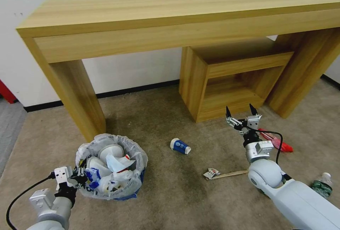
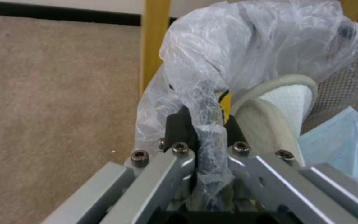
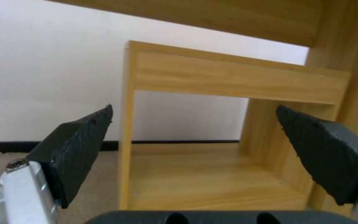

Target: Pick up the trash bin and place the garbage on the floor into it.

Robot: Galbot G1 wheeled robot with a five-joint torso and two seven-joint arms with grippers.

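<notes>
The trash bin [image 1: 137, 152], lined with a translucent bag, stands on the beige floor [image 1: 170, 198] at the lower left, holding white slippers [image 1: 109, 152] and other litter. My left gripper [image 1: 79, 179] is shut on its near rim; the left wrist view shows the left gripper [image 2: 206, 124] clamping the bagged rim [image 2: 208, 93] beside a slipper [image 2: 278, 105]. Garbage lies on the floor: a blue-white cup [image 1: 180, 146], a wooden stick [image 1: 230, 174] with crumpled paper [image 1: 211, 173], a red wrapper [image 1: 278, 141], a plastic bottle [image 1: 322, 184]. My right gripper [image 1: 241, 111] [image 3: 193, 109] hangs open and empty above the floor.
A wooden desk [image 1: 170, 14] spans the back, its left leg [image 1: 76, 92] just behind the bin. A small open shelf unit [image 1: 230, 81] [image 3: 212, 174] stands under it, directly ahead of the right gripper. Grey carpet [image 1: 9, 131] borders the far left.
</notes>
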